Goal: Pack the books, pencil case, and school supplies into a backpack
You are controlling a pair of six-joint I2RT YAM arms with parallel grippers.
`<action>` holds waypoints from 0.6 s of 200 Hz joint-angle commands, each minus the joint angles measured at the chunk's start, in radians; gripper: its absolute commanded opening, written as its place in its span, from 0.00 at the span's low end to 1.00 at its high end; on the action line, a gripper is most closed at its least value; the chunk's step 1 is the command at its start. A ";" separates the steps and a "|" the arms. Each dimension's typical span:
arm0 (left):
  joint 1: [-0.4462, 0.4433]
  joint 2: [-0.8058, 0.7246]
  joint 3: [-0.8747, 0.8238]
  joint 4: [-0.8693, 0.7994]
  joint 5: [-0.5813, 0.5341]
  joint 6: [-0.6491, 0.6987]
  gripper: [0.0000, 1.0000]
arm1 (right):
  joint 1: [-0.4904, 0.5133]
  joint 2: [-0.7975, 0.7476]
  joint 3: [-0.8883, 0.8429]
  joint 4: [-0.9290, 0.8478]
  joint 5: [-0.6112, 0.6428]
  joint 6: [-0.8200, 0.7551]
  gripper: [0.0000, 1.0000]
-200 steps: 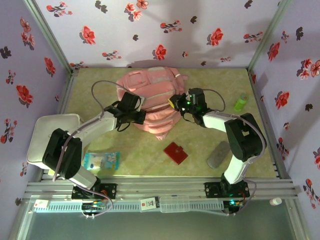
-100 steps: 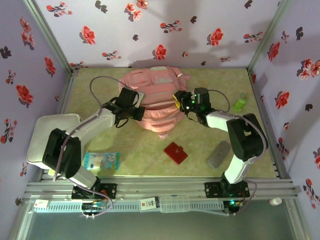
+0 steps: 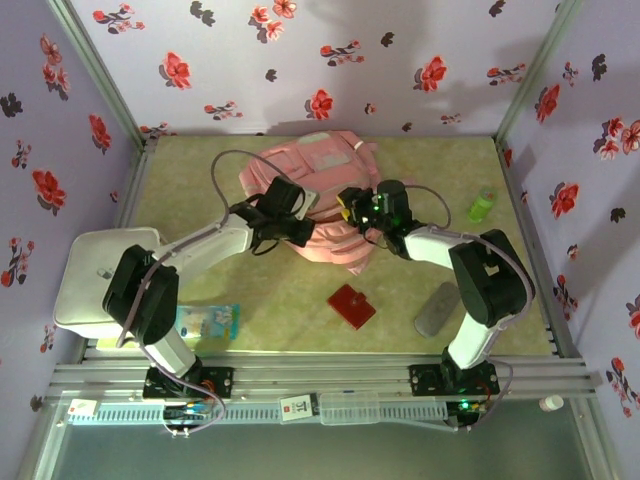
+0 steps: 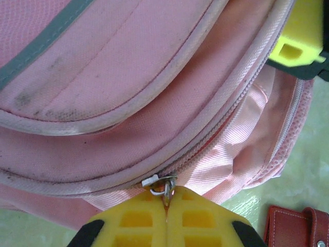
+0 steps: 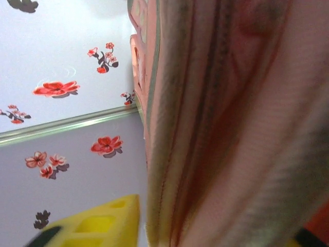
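Near the left of the surface (image 3: pixel 270 300), the blue starry book (image 3: pixel 203 322) is pictured lying flat, not yet packed. Toward the middle, the left claw (image 4: pixel 165 199) is shown pinched fully shut on the metal zip pull (image 4: pixel 163 186) of the pink backpack (image 3: pixel 320 170), which lies at the far centre. Just to the right, the right claw (image 3: pixel 347 206) is pressed against the bag. Pink fabric is seen between its yellow fingers (image 5: pixel 97 225), which stand apart, but whether the cloth is actually gripped cannot be told.

The step in hand is judged to be the opening of the bag. The pull would next need to be drawn along the zip track while the fabric is steadied from the other side. The zip running right of the slider looks open, and some of the bag's inside is shown.

Further right and nearer, the red square piece (image 3: pixel 351 305) and the grey pouch (image 3: pixel 437 308) are left loose. A small green item (image 3: pixel 482 205) is seen at the far right.
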 commanded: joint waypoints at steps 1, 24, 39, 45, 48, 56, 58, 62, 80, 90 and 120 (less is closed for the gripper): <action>0.022 0.011 0.069 -0.046 -0.033 -0.007 0.00 | -0.009 -0.054 -0.018 -0.018 0.052 -0.023 0.25; 0.056 -0.006 0.037 -0.063 -0.047 -0.007 0.00 | -0.026 -0.085 -0.016 -0.063 0.077 -0.068 0.18; 0.073 -0.018 0.013 -0.073 -0.049 0.005 0.00 | -0.036 -0.104 -0.017 -0.081 0.088 -0.088 0.14; 0.080 -0.020 0.008 -0.079 -0.052 0.016 0.00 | -0.038 -0.106 -0.015 -0.084 0.090 -0.095 0.13; 0.083 -0.020 0.005 -0.082 -0.054 0.023 0.00 | -0.040 -0.109 -0.015 -0.086 0.090 -0.098 0.13; 0.094 -0.019 -0.002 -0.089 -0.066 0.049 0.00 | -0.042 -0.112 -0.014 -0.087 0.088 -0.106 0.12; 0.097 -0.019 -0.004 -0.089 -0.071 0.056 0.00 | -0.043 -0.113 -0.014 -0.087 0.087 -0.109 0.12; 0.102 -0.015 -0.009 -0.087 -0.081 0.071 0.00 | -0.043 -0.113 -0.011 -0.087 0.084 -0.114 0.11; 0.142 0.009 -0.004 -0.092 -0.125 0.112 0.00 | -0.045 -0.113 0.000 -0.088 0.071 -0.130 0.11; 0.166 0.021 0.005 -0.088 -0.127 0.126 0.00 | -0.046 -0.112 0.004 -0.088 0.061 -0.135 0.10; 0.213 0.040 0.017 -0.031 -0.126 0.160 0.00 | -0.047 -0.114 0.009 -0.087 0.050 -0.141 0.10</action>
